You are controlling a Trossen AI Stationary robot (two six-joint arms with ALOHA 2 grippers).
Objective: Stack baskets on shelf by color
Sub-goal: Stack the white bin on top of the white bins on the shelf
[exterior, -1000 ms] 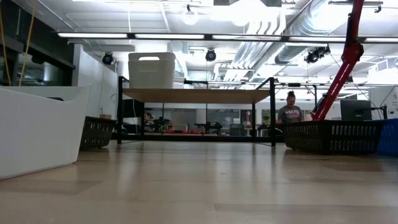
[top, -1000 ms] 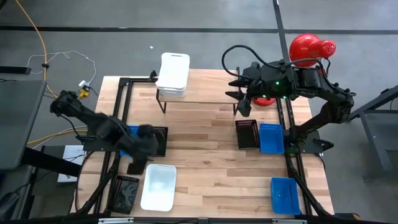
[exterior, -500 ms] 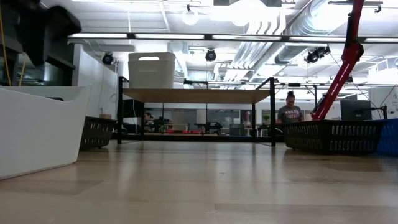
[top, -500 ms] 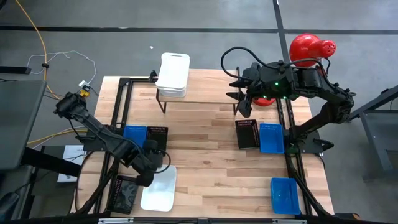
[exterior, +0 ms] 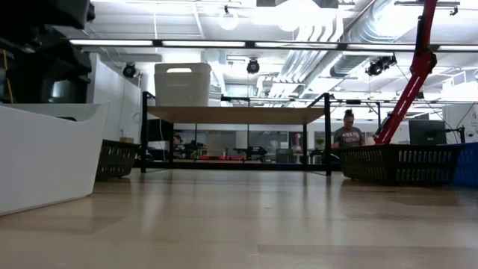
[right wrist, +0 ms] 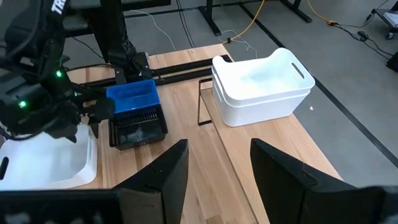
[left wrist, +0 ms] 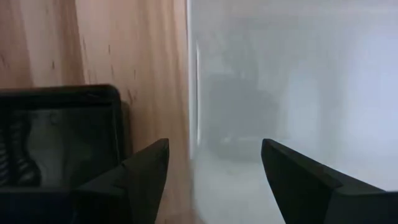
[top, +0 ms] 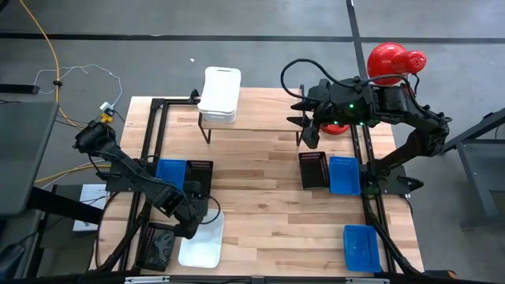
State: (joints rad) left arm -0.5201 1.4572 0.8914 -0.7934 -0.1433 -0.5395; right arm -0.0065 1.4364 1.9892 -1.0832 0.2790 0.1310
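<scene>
A white basket (top: 205,243) (exterior: 45,157) (left wrist: 298,74) rests on its base near the table's near-left corner. My left gripper (top: 192,225) (left wrist: 214,146) is open just over it. One finger stands inside the basket's left wall (left wrist: 191,93) and the other outside, and I see no touch. Two more white baskets (top: 219,95) (right wrist: 261,84) are nested on the left end of the shelf (top: 260,120) (exterior: 235,113). My right gripper (top: 304,130) (right wrist: 217,149) is open and empty above the shelf's right end.
A blue basket (top: 171,172) and a black basket (top: 200,175) sit left of centre. Another black (top: 313,170) and blue (top: 344,173) pair sits on the right. One blue basket (top: 360,246) lies near the near-right corner, and a black one (top: 162,243) beside the white basket.
My left arm swung from above the blue and black baskets toward the table's near edge. It came down until its open fingers stand on either side of the white basket's left wall. The basket has stayed in place.
</scene>
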